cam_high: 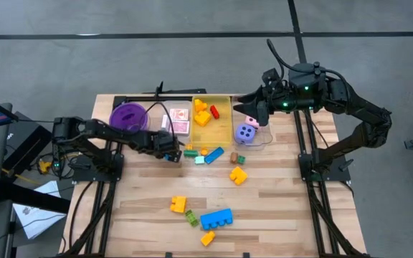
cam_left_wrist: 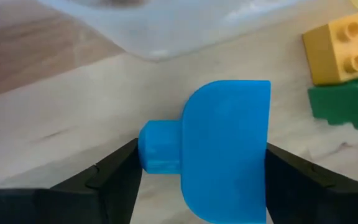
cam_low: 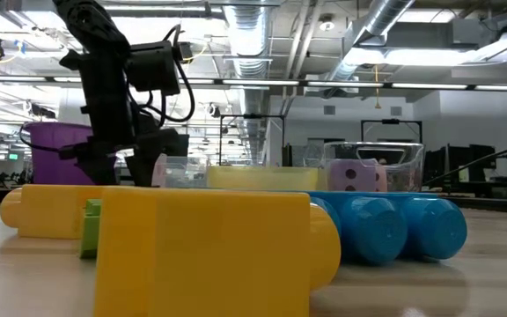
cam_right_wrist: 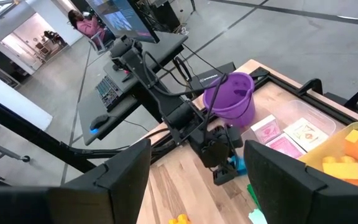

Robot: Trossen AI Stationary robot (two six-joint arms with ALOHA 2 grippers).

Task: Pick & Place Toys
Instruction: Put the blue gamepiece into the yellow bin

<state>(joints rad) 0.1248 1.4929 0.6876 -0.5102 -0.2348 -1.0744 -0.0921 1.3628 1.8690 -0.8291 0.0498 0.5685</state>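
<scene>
A blue block (cam_left_wrist: pixel 225 149) lies on the wood beside a clear bin's corner (cam_left_wrist: pixel 160 31), and my left gripper (cam_left_wrist: pixel 201 162) is shut on it. From above that gripper (cam_high: pixel 172 154) sits left of centre, next to the playing cards (cam_high: pixel 180 122) in their clear bin. My right gripper (cam_high: pixel 253 111) hangs open, high over the clear bin (cam_high: pixel 262 136) that holds the pink die (cam_high: pixel 252 122) and purple die (cam_high: pixel 245 132). More blocks lie in the yellow bin (cam_high: pixel 224 107) and loose on the table. My left gripper pinches the blue block between its two fingers. One finger is against the round stud end (cam_left_wrist: pixel 149 149) and the other against the flat opposite side (cam_left_wrist: pixel 263 155). The fingers come steeply from above. The block seems to lie on the table top.
A purple bowl (cam_high: pixel 128 116) stands at the far left. A yellow block (cam_left_wrist: pixel 347 46) and a green block (cam_left_wrist: pixel 347 102) lie close to the held one. A long blue block (cam_high: pixel 216 218), yellow blocks (cam_high: pixel 178 204) (cam_high: pixel 238 174) and a green one (cam_high: pixel 191 216) lie nearer the front edge.
</scene>
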